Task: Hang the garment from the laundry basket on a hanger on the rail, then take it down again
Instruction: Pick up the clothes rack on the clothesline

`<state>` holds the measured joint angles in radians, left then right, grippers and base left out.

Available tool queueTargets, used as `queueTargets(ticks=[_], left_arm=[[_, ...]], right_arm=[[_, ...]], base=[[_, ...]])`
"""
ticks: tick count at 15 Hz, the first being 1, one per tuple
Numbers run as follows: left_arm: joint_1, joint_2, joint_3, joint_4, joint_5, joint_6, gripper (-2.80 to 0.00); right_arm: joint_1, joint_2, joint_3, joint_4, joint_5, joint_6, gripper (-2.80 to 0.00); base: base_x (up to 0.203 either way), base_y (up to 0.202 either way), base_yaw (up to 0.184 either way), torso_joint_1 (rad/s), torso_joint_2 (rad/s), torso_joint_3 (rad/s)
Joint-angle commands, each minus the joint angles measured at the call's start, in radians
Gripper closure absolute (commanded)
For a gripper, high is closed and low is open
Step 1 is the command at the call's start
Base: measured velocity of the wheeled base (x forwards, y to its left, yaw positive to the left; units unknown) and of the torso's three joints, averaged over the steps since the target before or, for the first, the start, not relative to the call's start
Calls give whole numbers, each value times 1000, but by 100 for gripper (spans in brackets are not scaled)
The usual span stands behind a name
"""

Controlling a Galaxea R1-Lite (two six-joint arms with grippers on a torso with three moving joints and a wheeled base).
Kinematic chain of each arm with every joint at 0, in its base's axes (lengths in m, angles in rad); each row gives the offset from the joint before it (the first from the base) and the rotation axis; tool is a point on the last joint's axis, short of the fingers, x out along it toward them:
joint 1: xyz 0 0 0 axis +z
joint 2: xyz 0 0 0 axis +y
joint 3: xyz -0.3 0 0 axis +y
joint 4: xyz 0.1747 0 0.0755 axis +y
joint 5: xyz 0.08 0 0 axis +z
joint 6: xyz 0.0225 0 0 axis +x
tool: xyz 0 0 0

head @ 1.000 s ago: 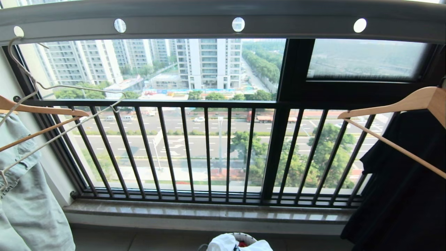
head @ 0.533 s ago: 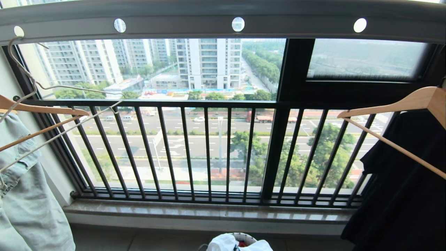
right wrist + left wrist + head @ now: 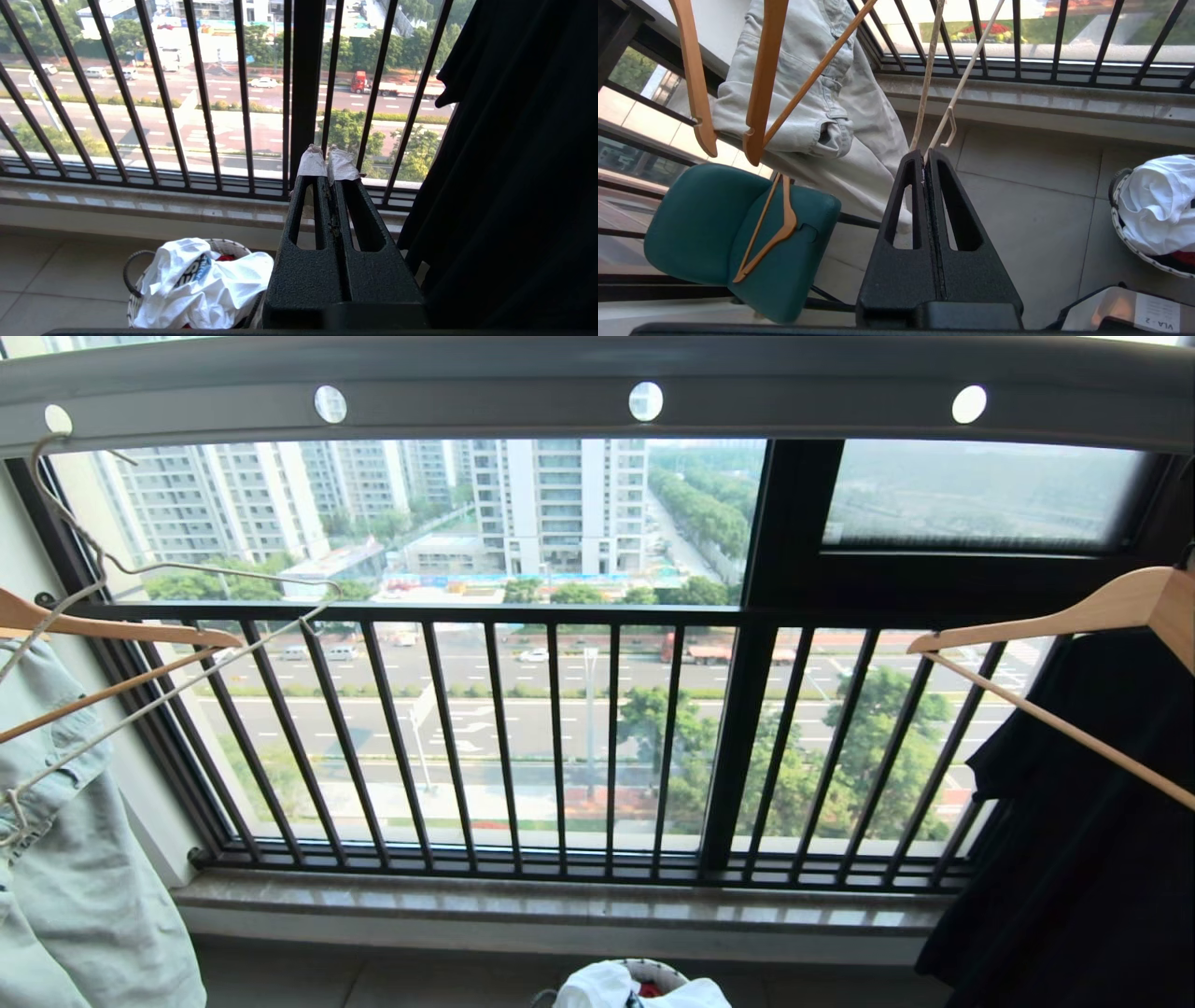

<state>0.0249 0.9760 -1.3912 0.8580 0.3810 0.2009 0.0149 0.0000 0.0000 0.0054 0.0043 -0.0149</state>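
The white garment [image 3: 597, 985] lies crumpled in the laundry basket [image 3: 658, 971] on the floor below the window; its blue logo shows in the right wrist view [image 3: 198, 268]. The thin cream hanger [image 3: 187, 567] hangs by its long hook from the grey rail [image 3: 485, 401] at the far left. My left gripper [image 3: 924, 156] is shut, its tips right at the hanger's [image 3: 966, 74] lower corner, just past the small notch hook; I cannot tell whether they pinch the wire. My right gripper [image 3: 328, 163] is shut and empty, beside the basket [image 3: 131, 275]. Neither gripper shows in the head view.
Wooden hangers [image 3: 121, 630] and a pale denim garment [image 3: 84, 896] hang at the left over a green chair [image 3: 738, 233]. Another wooden hanger [image 3: 1102, 607] with a black garment [image 3: 1074, 859] hangs at the right. The black window railing [image 3: 560, 747] and stone sill [image 3: 560, 905] lie ahead.
The rail and the hangers on it have shifted slightly to the right; the camera has not moved. The window, the railing and the basket keep their places.
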Motion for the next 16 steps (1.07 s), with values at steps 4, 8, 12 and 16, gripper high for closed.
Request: queueTargets(ticks=[4,8,12,16], left_arm=[[286,221,-145,91,-248,57,0],[474,197,-160,168,-571,134,0],[525,218,-181,168,-659,150,-280],[579,247,-225,160,-661,165,-280]], right_arm=[[0,0,0,1,0,0,0],[0,0,0,1,0,0,0],[0,0,0,-1,0,0,0],[0,0,0,1,0,0,0]], base=[[0,0,0,0,0,0],[0,0,0,0,0,0],[0,0,0,0,0,0],[0,0,0,0,0,0]])
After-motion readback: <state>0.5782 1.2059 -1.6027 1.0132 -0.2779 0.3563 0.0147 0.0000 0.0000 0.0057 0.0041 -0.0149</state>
